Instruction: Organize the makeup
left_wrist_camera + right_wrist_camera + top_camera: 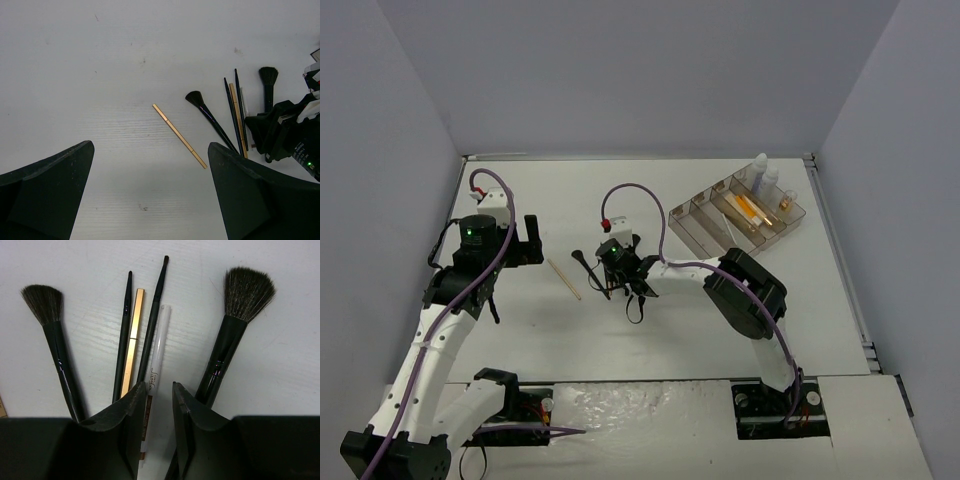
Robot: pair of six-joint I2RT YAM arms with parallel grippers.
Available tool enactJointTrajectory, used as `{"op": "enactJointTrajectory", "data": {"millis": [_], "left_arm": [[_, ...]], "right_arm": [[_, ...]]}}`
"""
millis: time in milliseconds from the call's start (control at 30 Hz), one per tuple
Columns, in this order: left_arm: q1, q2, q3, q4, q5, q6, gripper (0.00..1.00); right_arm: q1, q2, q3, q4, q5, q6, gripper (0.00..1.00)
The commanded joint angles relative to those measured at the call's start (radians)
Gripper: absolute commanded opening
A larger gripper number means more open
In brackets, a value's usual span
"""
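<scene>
Pale worktop (720, 330); smoky tray (692, 226) at far right with white bottles (761, 172) in it. The left claw (151, 146) is spread wide and empty, with the tan stick (179, 135) lying just ahead. The right claw (159, 390) is low, its jaws a narrow slit straddling the clear pen (159, 340) with no pinch seen. Black fan brushes (245, 290) flank the pen; the gold stick (134, 335) is beside it.

1. The bench (100, 75) is white, faintly grained.
2. A lone stick (179, 135) shows tan-gold.
3. A fan brush (55, 355) and a second fan brush (235, 325) have glossy black handles and dark grey-brown bristles.
4. Two slim brushes (122, 335) are black throughout.
5. A gold stick (132, 340) gleams metallic yellow.
6. A clear pen (159, 340) bears brown script lettering.
7. The tray (695, 225) is smoky clear, the bottles (761, 170) white, the tube (750, 208) orange.
8. The left arm (420, 365) is white with black joints and a purple cable (490, 182).
</scene>
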Motion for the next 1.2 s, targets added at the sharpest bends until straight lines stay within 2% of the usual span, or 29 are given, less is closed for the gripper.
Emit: {"op": "enactJointTrajectory", "data": {"millis": [0,267,433,467,667,800,967,1167], "left_arm": [[0.005,0.003,0.027,0.045,0.001,-0.006,0.97],[0.005,0.003,0.027,0.044,0.001,-0.004,0.97],[0.005,0.006,0.027,0.043,0.001,-0.006,0.97],[0.006,0.006,0.027,0.042,0.001,-0.005,0.97],[0.006,0.005,0.027,0.042,0.001,-0.006,0.97],[0.005,0.004,0.027,0.043,0.001,-0.004,0.97],[0.007,0.008,0.028,0.041,0.001,-0.006,0.97],[0.007,0.011,0.029,0.039,0.018,-0.006,0.97]], "right_arm": [[0.001,-0.011,-0.010,0.014,0.070,0.012,0.25],[-0.001,-0.004,-0.008,-0.017,0.064,0.005,0.23],[-0.010,0.004,0.013,-0.025,0.033,-0.009,0.02],[-0.010,-0.005,0.019,-0.027,0.031,-0.015,0.01],[-0.011,-0.067,0.092,-0.069,-0.005,-0.073,0.00],[-0.018,-0.178,0.130,-0.107,-0.017,-0.129,0.00],[-0.119,-0.344,0.068,-0.148,-0.050,-0.309,0.00],[-0.293,-0.485,-0.039,-0.230,-0.111,-0.640,0.00]]}}
